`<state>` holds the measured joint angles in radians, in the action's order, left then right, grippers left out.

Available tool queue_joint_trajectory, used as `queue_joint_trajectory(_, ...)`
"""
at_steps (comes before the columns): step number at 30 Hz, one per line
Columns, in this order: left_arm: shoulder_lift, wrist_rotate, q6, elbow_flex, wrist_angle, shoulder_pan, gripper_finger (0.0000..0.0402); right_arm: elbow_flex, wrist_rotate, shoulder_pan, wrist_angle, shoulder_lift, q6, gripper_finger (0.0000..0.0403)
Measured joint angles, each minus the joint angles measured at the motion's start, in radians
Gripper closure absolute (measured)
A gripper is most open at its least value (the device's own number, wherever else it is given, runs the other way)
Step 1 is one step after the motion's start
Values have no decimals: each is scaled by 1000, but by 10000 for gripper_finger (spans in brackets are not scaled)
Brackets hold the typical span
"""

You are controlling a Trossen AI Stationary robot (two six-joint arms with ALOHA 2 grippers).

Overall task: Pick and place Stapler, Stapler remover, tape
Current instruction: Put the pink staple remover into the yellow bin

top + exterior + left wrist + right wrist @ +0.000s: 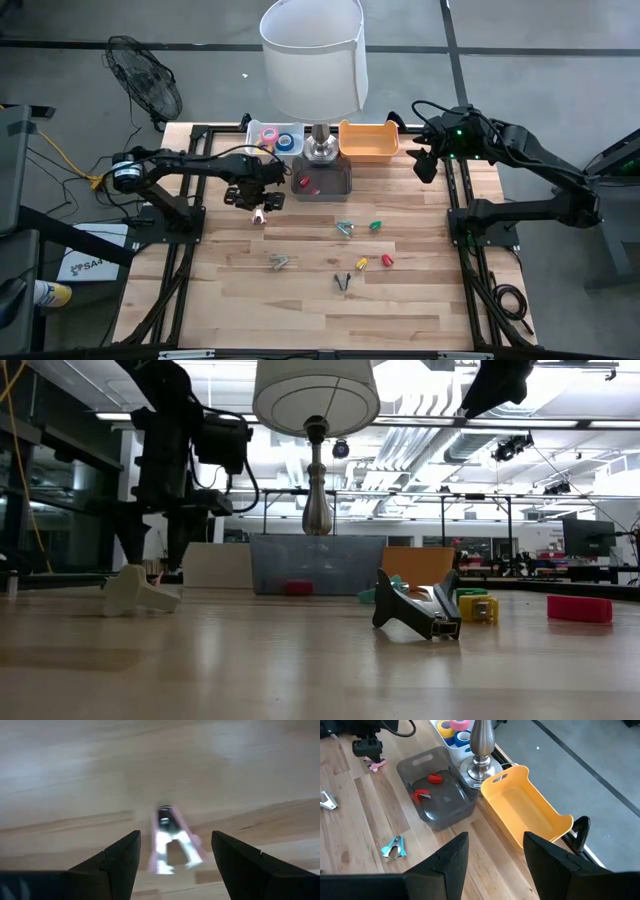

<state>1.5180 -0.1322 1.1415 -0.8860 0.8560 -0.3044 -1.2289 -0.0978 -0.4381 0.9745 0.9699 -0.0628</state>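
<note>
A pink stapler remover (pixel 260 215) lies on the wooden table, left of the grey bin (pixel 335 190). My left gripper (pixel 255 197) hangs open just above it. In the left wrist view the remover (pixel 170 840) shows blurred on the table between the two fingers. In the low view it (pixel 135 592) lies flat under the arm. Tape rolls (pixel 455 730) in yellow, pink and blue sit in a white tray at the far edge. My right gripper (pixel 492 865) is open and empty, raised at the far right beside the orange bin (pixel 530 812).
The grey bin holds two red items (pixel 427 787). A lamp (pixel 318 140) stands between the bins. A teal remover (pixel 345 229), a silver one (pixel 280 262), a black one (pixel 343 282) and green, yellow and red blocks (pixel 376 226) lie mid-table.
</note>
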Motion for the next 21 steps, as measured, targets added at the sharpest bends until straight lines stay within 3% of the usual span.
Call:
queue_joint_trajectory(8,42,-59,-14,0,-38,9,163,0,0,0,1,0,12,221)
queue_joint_trajectory(13,42,-53,2,0,53,46,163,0,0,0,1,0,12,221)
queue_joint_trajectory(21,42,-37,33,0,50,78,163,0,0,0,1,0,16,221)
